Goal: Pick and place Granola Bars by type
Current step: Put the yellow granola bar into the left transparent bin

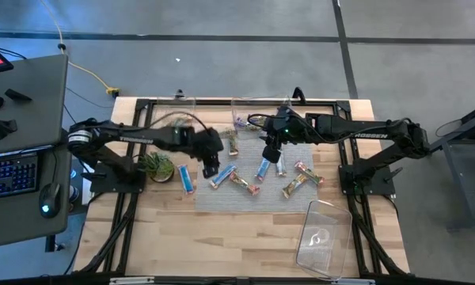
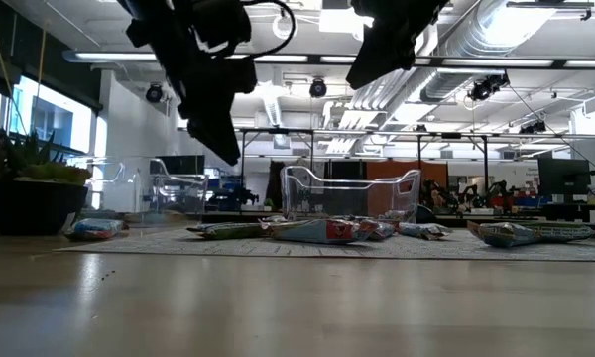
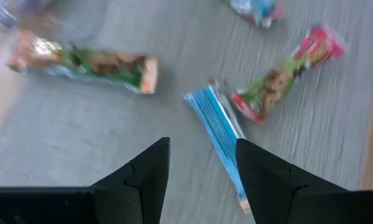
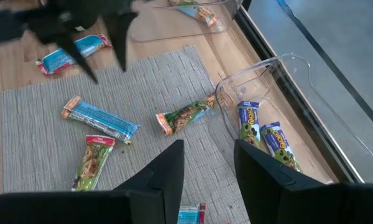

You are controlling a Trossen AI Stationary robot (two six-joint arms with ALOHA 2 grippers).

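Several wrapped granola bars lie flat on the grey mat (image 1: 253, 194). Among them are a blue bar (image 3: 221, 124), a green and red bar (image 3: 280, 87) and a green and orange bar (image 3: 93, 62). Another blue bar (image 1: 188, 179) lies on the bare wood left of the mat. My left gripper (image 1: 211, 168) hangs open above the mat's left part, its fingers (image 3: 149, 168) over the blue bar's near end, touching nothing. My right gripper (image 1: 271, 154) hovers open higher up over the mat's middle, with nothing between its fingers (image 4: 168, 168).
A clear bin (image 4: 280, 93) holding purple bars stands at the mat's far edge, with a second clear bin (image 1: 178, 111) to its left. A third clear bin (image 1: 323, 235) lies at the near right. A small green plant (image 1: 154, 165) stands left of the mat.
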